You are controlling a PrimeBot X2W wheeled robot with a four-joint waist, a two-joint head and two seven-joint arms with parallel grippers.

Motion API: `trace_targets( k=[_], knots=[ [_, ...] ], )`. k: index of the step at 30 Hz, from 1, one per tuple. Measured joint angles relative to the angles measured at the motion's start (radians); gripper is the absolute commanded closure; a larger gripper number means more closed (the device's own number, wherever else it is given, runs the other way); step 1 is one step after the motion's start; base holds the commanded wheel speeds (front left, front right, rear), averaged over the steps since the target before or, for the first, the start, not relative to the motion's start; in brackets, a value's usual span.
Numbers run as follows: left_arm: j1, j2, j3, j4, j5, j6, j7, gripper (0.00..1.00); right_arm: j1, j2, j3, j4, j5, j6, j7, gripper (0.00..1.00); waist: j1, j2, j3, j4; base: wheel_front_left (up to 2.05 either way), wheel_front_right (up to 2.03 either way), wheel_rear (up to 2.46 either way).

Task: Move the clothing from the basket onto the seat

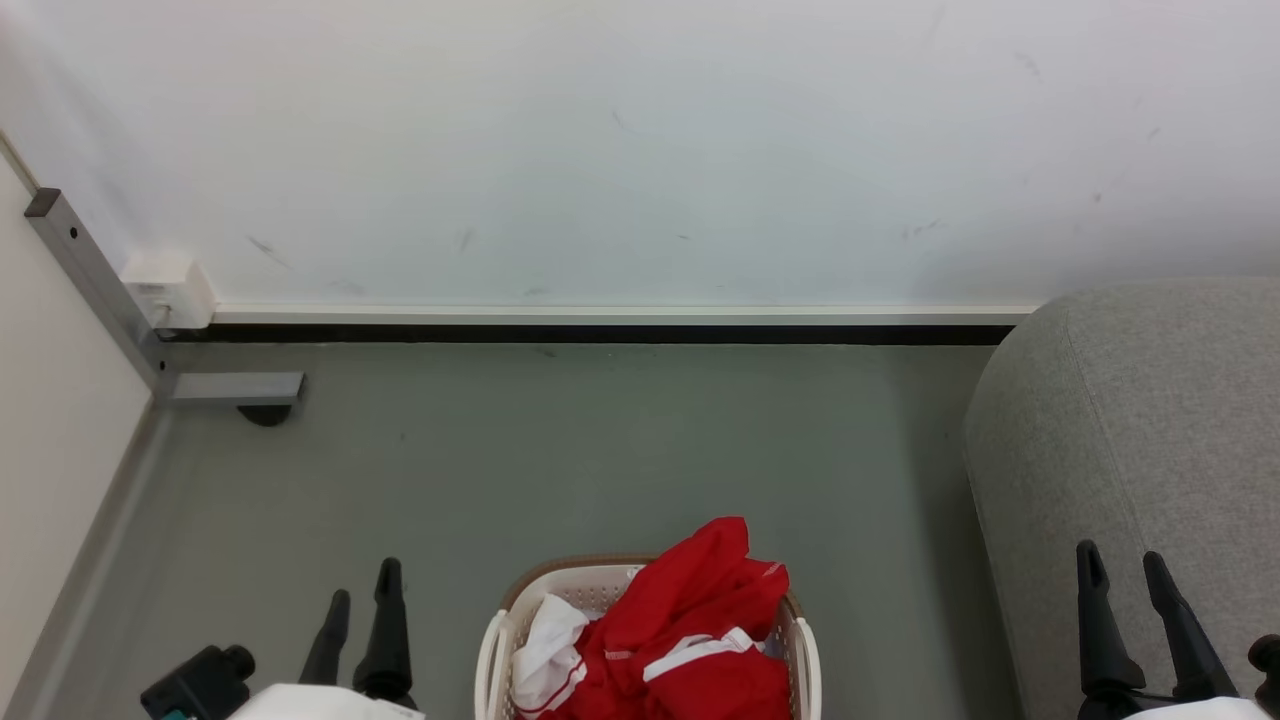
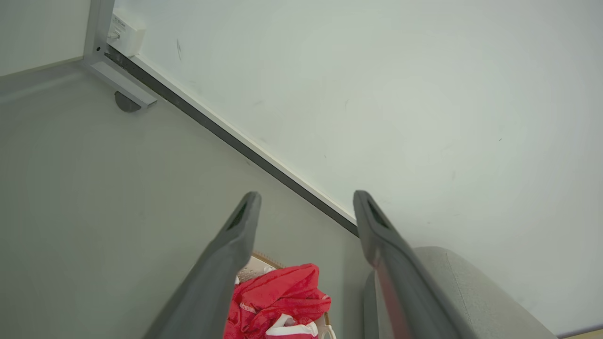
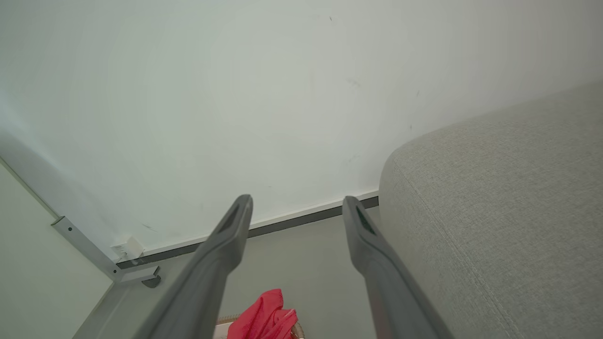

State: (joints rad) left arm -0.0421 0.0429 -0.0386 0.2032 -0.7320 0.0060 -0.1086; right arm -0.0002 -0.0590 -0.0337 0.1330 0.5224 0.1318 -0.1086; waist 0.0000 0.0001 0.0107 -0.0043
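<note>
Bright red clothing (image 1: pixel 690 630) with white trim is heaped in the cream-white basket (image 1: pixel 495 645) on the floor at the bottom middle of the head view, spilling above its brown rim. The clothing (image 2: pixel 278 301) and the basket (image 2: pixel 249 270) also show low in the left wrist view, and the clothing (image 3: pixel 264 318) in the right wrist view. The light-grey seat (image 1: pixel 1150 440) stands to the right. My left gripper (image 1: pixel 362 580) is open, left of the basket. My right gripper (image 1: pixel 1122 570) is open over the seat's front. Both hold nothing.
A white wall (image 1: pixel 640 150) with a dark baseboard runs across the back. A grey metal post with a foot bracket (image 1: pixel 230 388) and a white socket box (image 1: pixel 165 285) stand in the left corner. Grey floor (image 1: pixel 600 450) lies between wall and basket.
</note>
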Motion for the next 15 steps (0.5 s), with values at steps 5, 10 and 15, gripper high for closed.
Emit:
trace_targets(
  k=[5,10,15],
  knots=[
    [0.001,0.0,-0.006,-0.001,0.058,0.005,-0.017,0.0,0.003,0.001,-0.002,-0.004,-0.062,0.0,-0.016,0.0,0.0,0.0,0.0,-0.001,0.0,0.0,0.0],
    [0.002,0.0,-0.016,-0.003,0.115,0.011,-0.032,0.0,0.006,0.002,-0.01,-0.008,-0.12,0.0,-0.031,0.0,0.0,-0.0001,-0.001,-0.002,0.0,0.0,0.0],
    [0.006,0.001,-0.025,-0.004,0.167,0.016,-0.043,0.0,0.009,0.004,-0.026,-0.01,-0.174,0.0,-0.043,0.0,0.0,0.0,0.0,-0.001,0.0,0.0,0.0]
  ],
)
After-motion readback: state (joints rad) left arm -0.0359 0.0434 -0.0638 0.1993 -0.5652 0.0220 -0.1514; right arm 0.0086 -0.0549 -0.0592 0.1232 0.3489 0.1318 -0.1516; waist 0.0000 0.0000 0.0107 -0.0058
